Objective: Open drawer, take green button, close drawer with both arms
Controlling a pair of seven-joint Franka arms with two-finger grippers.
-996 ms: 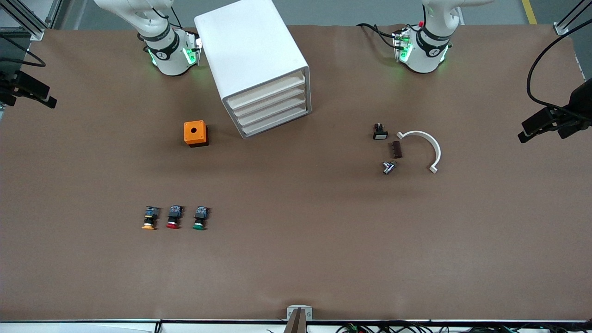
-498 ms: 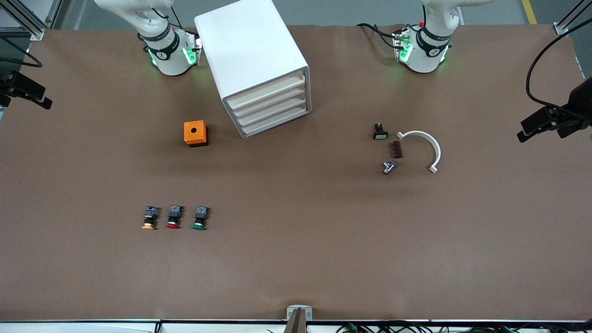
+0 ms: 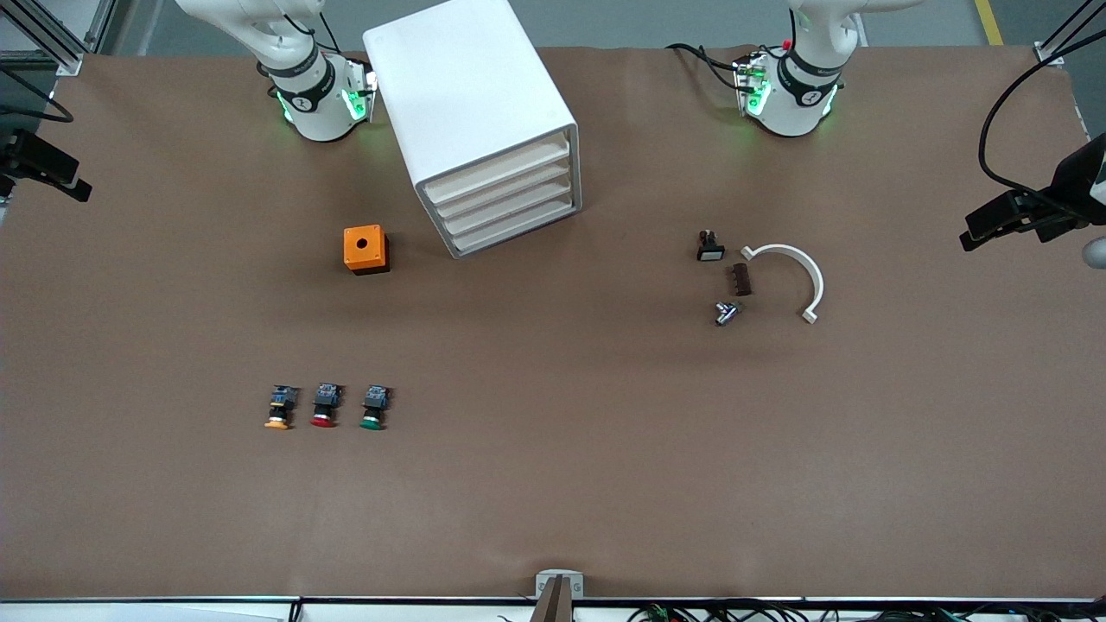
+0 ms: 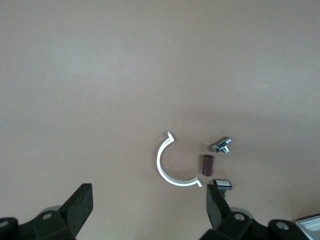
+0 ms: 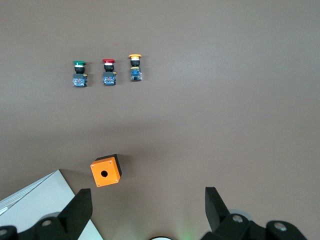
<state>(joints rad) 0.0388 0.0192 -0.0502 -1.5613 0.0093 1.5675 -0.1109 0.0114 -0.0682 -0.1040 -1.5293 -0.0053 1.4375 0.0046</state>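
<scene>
Brown table point(image 3: 553, 484), white four-drawer cabinet point(image 3: 484, 121) between the arm bases, all drawers shut. Green button point(image 3: 373, 408) on the table, nearer the camera than the orange box point(image 3: 365, 249), toward the right arm's end; end of a row with red button point(image 3: 324, 406) beside it and orange button point(image 3: 277, 408) next. Toward the left arm's end: white clip point(image 3: 791, 276), brown block point(image 3: 740, 279), metal fitting point(image 3: 726, 312), small switch point(image 3: 709, 247), close together. Left gripper point(image 4: 150, 212) raised over the clip cluster, jaws wide apart, holding nothing. Right gripper point(image 5: 148, 215) raised over the orange box area, jaws wide apart, holding nothing.
</scene>
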